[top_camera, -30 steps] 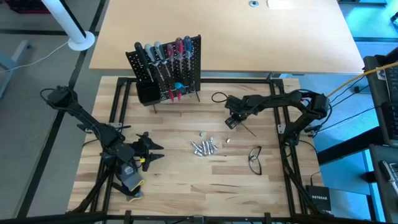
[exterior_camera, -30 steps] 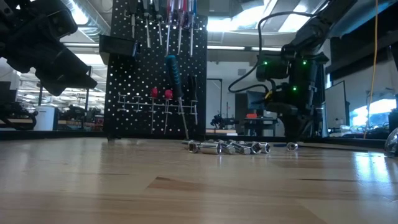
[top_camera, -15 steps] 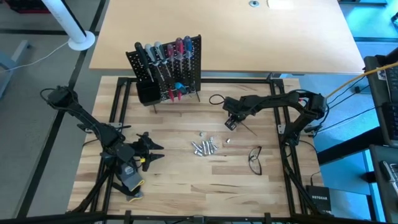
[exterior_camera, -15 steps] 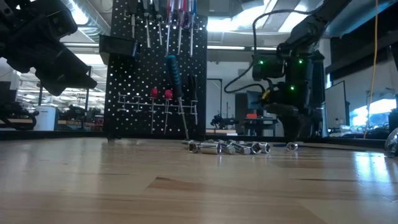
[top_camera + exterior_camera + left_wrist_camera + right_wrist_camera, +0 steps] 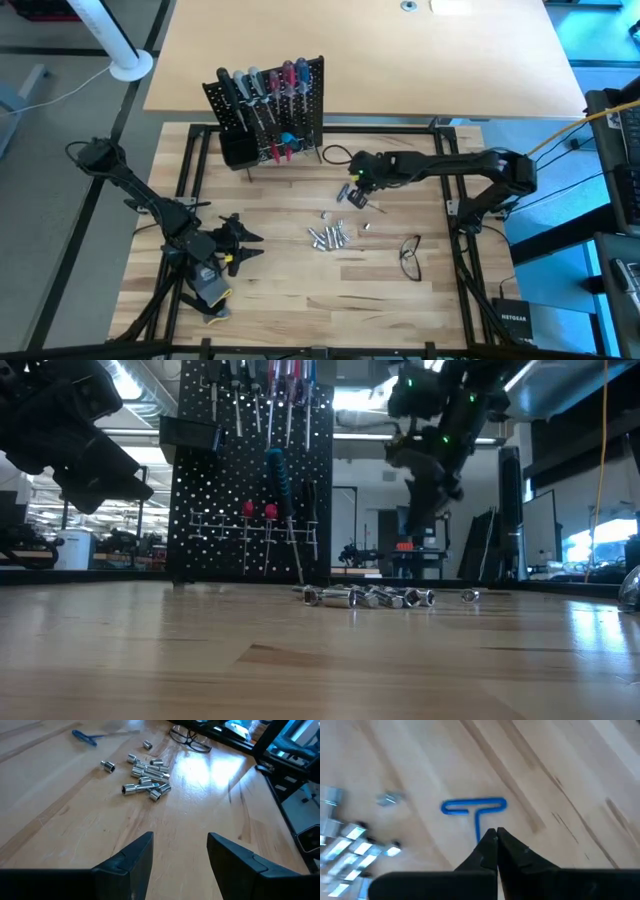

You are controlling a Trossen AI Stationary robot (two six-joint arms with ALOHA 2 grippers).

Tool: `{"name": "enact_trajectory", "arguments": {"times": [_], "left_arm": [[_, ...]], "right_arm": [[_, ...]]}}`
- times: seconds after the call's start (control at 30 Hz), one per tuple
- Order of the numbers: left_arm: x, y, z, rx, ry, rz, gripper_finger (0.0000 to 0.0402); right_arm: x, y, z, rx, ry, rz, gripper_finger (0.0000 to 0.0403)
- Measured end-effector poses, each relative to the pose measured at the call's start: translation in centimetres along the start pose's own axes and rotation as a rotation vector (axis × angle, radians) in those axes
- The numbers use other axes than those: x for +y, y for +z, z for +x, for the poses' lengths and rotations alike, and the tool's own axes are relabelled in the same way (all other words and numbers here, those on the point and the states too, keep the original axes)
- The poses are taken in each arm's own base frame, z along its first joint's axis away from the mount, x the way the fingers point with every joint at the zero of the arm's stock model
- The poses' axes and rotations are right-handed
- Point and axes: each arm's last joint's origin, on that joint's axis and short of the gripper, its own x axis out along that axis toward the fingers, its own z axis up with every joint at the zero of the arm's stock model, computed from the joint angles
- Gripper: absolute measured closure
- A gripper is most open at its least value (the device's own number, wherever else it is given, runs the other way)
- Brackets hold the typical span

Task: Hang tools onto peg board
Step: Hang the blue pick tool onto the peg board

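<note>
Blue T-handle tool (image 5: 475, 810) lying on the table, right jaws (image 5: 492, 836) shut and empty above it, left jaws (image 5: 180, 847) released.

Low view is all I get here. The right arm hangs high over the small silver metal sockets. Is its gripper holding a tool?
Observer: No. The right wrist view shows the right gripper shut and empty above a blue T-handled key.
Operator: Is the left gripper open or shut?
Observer: The left gripper is open and empty, facing the silver sockets.
Operator: Where is the right gripper relative to the peg board?
Observer: From above, it sits to the right of the upright black perforated peg board, apart from it.
</note>
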Motion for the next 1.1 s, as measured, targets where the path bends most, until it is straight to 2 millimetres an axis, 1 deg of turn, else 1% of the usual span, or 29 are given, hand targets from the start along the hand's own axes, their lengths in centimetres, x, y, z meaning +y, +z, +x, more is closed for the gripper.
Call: {"name": "enact_trajectory", "arguments": {"times": [0.17, 0.23, 0.3, 0.43, 0.5, 0.6, 0.73, 0.8, 1.0, 1.1], "left_arm": [[0.0, 0.0, 0.0, 0.0, 0.0, 0.0, 0.0227], [0.0, 0.0, 0.0, 0.0, 0.0, 0.0, 0.0227], [0.0, 0.0, 0.0, 0.001, 0.0, 0.0, 0.0227], [0.0, 0.0, 0.0, 0.001, 0.001, 0.001, 0.0227], [0.0, 0.0, 0.0, 0.001, 0.001, 0.002, 0.0227], [0.0, 0.0, 0.0, 0.001, 0.002, 0.005, 0.0227], [0.0, 0.0, 0.0, 0.0, 0.003, 0.02, 0.0227], [0.0, 0.0, 0.0, 0.0, 0.003, 0.02, 0.0227], [0.0, 0.0, 0.0, 0.001, 0.003, 0.019, 0.0227], [0.0, 0.0, 0.0, 0.001, 0.002, 0.015, 0.0227]], "right_arm": [[0.9, -0.1, -0.3, -0.005, 0.017, -0.021, 0.0394], [1.0, -0.1, -0.3, -0.003, 0.017, 0.007, 0.0384], [1.1, -0.2, 0.2, 0.021, 0.036, 0.02, 0.037], [1.4, -0.5, 2.0, 0.068, 0.049, 0.017, 0.0324], [1.6, -0.5, 3.3, 0.086, 0.061, 0.019, 0.03], [2.0, -0.6, 5.4, 0.115, 0.087, 0.014, 0.0277], [2.6, -0.1, 7.4, 0.163, 0.072, -0.014, 0.0268], [2.8, 0.1, 8.2, 0.214, 0.054, -0.02, 0.0268], [3.1, 1.4, 9.3, 0.299, -0.042, -0.078, 0.0267], [3.3, 1.9, 9.2, 0.303, -0.043, -0.089, 0.0267]]}}
